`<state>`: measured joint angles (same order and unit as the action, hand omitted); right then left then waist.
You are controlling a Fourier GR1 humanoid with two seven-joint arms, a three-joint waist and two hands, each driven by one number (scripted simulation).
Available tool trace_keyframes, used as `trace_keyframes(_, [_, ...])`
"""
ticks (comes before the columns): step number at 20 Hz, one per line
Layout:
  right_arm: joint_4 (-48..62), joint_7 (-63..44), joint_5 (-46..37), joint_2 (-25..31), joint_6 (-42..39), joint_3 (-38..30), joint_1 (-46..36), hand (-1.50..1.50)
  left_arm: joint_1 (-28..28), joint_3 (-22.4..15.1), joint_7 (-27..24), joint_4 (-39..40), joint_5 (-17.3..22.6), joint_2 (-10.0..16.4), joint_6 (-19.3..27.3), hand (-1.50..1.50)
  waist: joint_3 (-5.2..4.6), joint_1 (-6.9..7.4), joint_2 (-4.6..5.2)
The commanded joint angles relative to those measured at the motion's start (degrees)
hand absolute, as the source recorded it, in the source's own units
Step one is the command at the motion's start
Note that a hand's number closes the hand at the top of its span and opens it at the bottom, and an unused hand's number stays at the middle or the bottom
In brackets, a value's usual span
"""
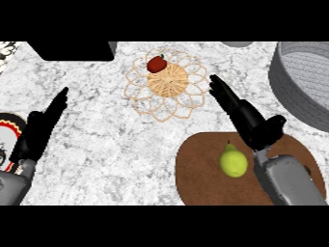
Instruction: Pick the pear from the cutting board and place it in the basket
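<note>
The pear [233, 161] lies on the cutting board [202, 178] at the table's [102, 144] near right edge (basket [135, 91] farther back), the right hand [256, 128] just beside it, fingers straight, holding nothing.

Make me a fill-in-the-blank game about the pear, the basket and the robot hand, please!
1. The yellow-green pear lies on the brown wooden ____.
2. The small red fruit sits on the pale woven ____.
3. With its fingers straight, the right robot hand is ____, not shut.
4. The big grey round basket stands to the ____ of the red fruit.

Missing words: cutting board; placemat; open; right.
</note>
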<state>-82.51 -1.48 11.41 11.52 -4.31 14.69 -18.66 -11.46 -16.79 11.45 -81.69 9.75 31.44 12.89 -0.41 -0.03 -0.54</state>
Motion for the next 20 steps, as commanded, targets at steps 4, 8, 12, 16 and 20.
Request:
trace_keyframes(4, [10.6,5.5,17.0,0.8,-11.2,-12.4,4.7,1.5,-2.2,4.1,-0.6,1.6,0.9,-1.3,0.9,0.0,0.58,-0.03,1.21])
trace_keyframes(8, [6.8,19.2,23.2,-2.6,-21.6,-14.6,5.0,1.5,-3.0,2.7,1.9,0.6,1.8,-4.6,2.0,0.0,0.75,-0.87,0.84])
trace_keyframes(12, [-2.4,21.3,9.9,-7.0,-6.5,-10.1,10.4,-1.5,-3.3,5.2,-0.1,4.4,1.7,-4.5,-0.3,0.0,0.38,-0.63,0.41])
trace_keyframes(16, [-4.6,8.8,2.1,0.6,2.3,-10.5,7.0,-1.5,-1.2,2.8,0.4,2.1,0.5,-5.4,0.4,0.0,0.29,-0.43,0.25])
trace_keyframes(20, [-4.3,-1.5,-7.0,16.3,-1.7,-10.0,3.9,-1.5,-1.9,3.1,0.4,2.6,0.4,-6.0,1.2,0.0,0.08,-0.53,0.17])
